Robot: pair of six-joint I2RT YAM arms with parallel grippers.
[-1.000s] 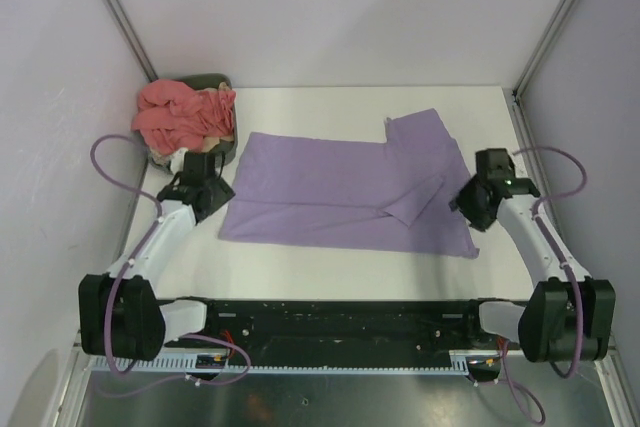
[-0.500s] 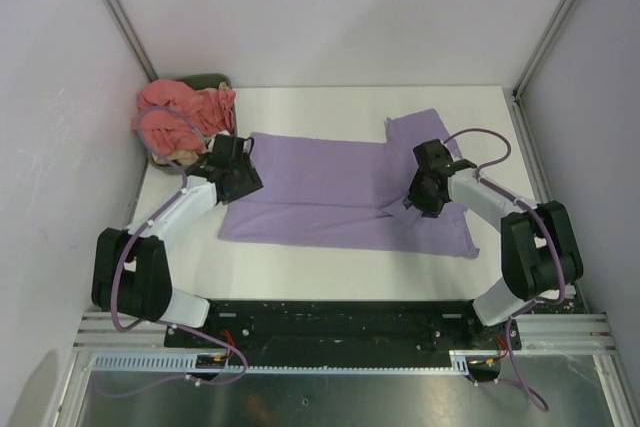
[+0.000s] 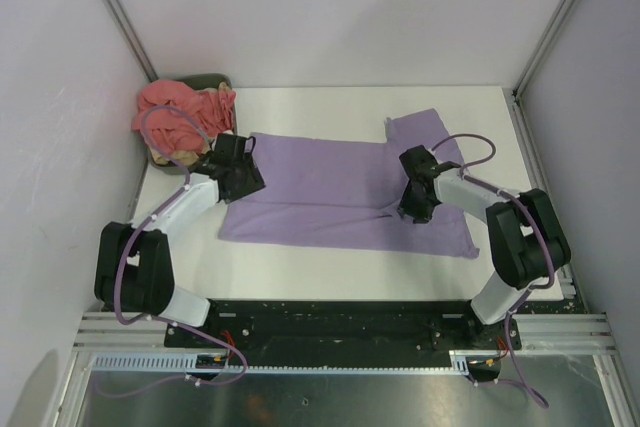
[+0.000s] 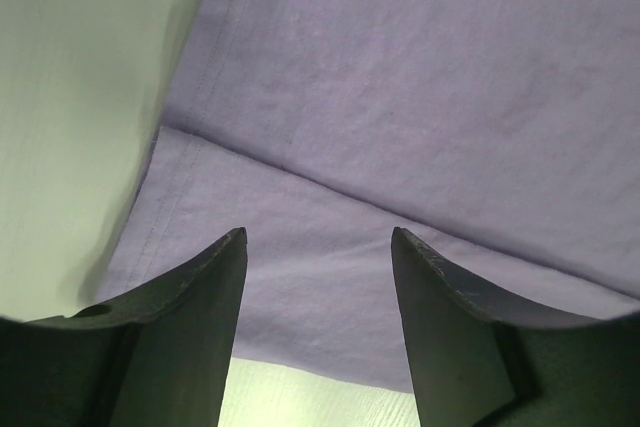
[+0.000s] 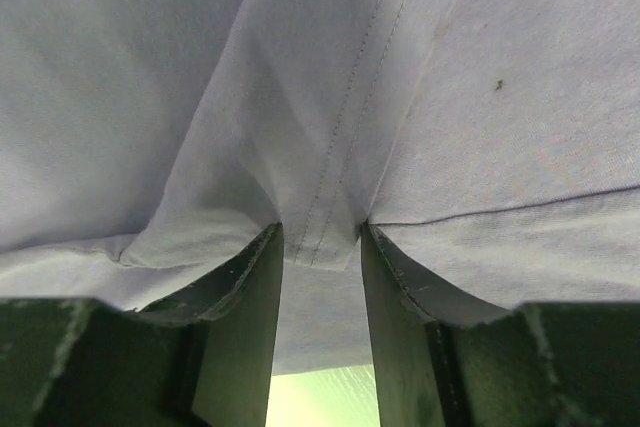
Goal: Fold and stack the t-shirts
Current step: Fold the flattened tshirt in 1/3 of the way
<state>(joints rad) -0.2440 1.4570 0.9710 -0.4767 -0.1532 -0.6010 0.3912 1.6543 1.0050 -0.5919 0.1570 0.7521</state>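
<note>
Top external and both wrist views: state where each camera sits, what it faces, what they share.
Top external: above, behind the robot; looks down on table, lavender t-shirt, both arms.
Left wrist: faces the shirt's edge past the open left gripper.
Right wrist: faces a stitched fold pinched by the right gripper.
Shared: the lavender t-shirt.

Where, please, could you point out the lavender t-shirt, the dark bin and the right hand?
lavender t-shirt [image 3: 320,182], top view, flat middle of its body.
dark bin [image 3: 207,79], top view, its far rim.
right hand [image 5: 320,233], right wrist view, midway between its fingertips.
</note>
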